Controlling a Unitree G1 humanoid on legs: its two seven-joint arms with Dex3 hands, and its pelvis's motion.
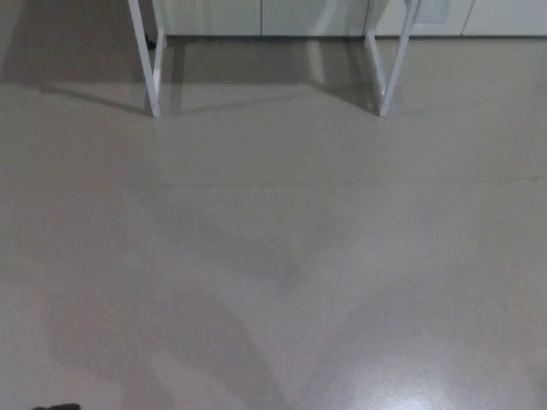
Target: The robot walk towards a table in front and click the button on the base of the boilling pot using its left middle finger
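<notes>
While the head view looks down, most of it is a big grey floor [282,256], smooth, with a shiny patch near the bottom right. Far off at the top stand two white counter legs [152,64], with white cupboard fronts [256,15] behind them. The boiling pot and its button do not show. One tiny black bit of the left hand [56,407] peeks in at the bottom edge; I cannot tell how its fingers are set.

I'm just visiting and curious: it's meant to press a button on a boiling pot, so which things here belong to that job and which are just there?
Part of the job:
- white table legs, the table it walks towards
- left robot hand, only a dark sliver at the bottom edge

Just there:
- grey floor
- white cabinets behind

The pot and button are not in view.
</notes>
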